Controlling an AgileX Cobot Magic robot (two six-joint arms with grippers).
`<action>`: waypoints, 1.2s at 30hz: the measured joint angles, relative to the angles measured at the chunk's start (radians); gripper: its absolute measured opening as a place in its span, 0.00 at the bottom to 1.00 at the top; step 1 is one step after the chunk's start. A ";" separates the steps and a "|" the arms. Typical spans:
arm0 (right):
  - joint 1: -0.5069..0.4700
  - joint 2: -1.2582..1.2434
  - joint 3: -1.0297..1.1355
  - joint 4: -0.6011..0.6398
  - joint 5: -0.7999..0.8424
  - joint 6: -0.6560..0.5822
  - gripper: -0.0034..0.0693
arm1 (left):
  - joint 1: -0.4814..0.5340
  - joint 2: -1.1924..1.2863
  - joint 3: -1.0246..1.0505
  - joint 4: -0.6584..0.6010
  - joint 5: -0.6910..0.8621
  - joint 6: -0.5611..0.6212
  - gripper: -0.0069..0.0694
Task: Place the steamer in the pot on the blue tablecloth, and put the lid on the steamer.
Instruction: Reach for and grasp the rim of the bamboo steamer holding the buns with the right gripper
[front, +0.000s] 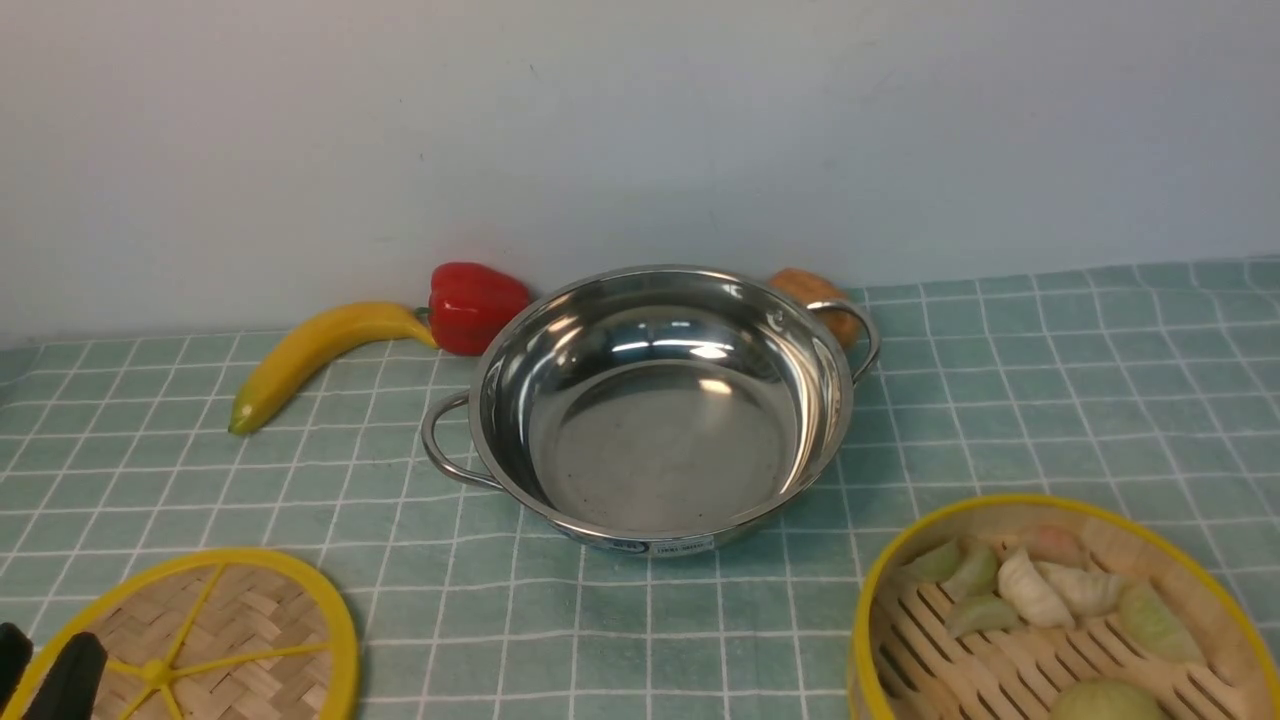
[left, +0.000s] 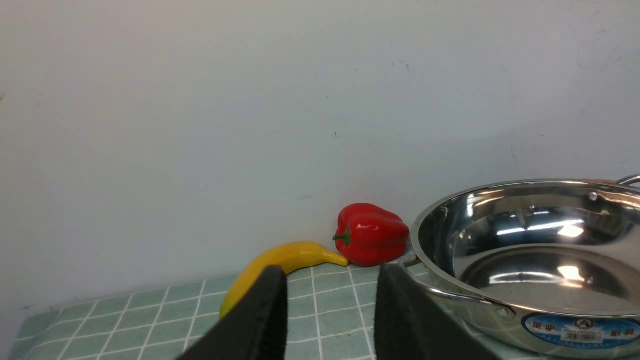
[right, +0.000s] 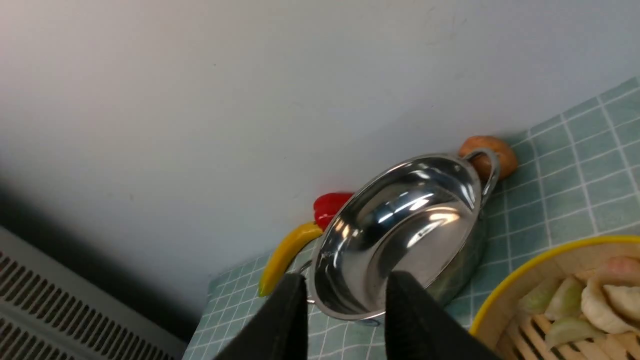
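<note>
Lay empty at twelve o'clock, pot (front: 660, 440), with steamer (front: 1060, 620) at four, both grippers (left: 332, 280) (right: 347, 285) parted.

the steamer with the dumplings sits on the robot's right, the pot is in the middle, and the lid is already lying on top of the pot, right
Not the lid: the front view shows it flat on the tablecloth, on the robot's left, and the pot uncovered.

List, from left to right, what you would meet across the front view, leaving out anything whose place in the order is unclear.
Banana → red pepper → steel pot → bamboo steamer with food pieces inside
</note>
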 joint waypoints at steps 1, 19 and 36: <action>0.000 0.000 0.000 0.004 0.013 -0.035 0.38 | 0.000 0.000 0.000 0.000 0.000 0.000 0.41; 0.000 0.453 -0.009 0.230 0.254 -0.761 0.38 | 0.000 0.000 0.000 0.000 0.000 0.000 0.41; 0.151 1.016 -0.371 0.090 0.269 -0.982 0.38 | 0.000 0.000 0.000 0.000 0.000 0.000 0.41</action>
